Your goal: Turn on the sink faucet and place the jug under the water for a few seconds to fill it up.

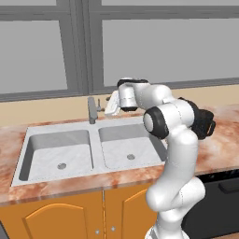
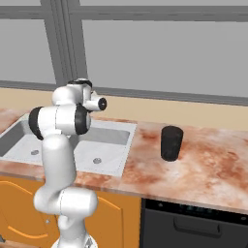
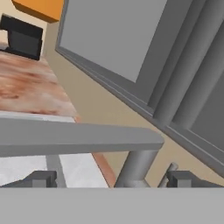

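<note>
Right now my two-finger gripper (image 1: pixel 108 105) is reaching out over the back of the pale grey-white double-basin sink (image 1: pixel 56 135), close beside the small grey metal faucet (image 1: pixel 92 110). From my hand camera, my dark fingertips (image 3: pixel 41 178) stand wide apart with the faucet's upright post (image 3: pixel 138 166) between them and its grey spout (image 3: pixel 78 138) stretching across just above; my fingers clasp nothing. Meanwhile, the black matte cylindrical jug (image 2: pixel 171 143) stands upright on the reddish marbled stone counter (image 2: pixel 203 160), well apart to the right of the sink.
</note>
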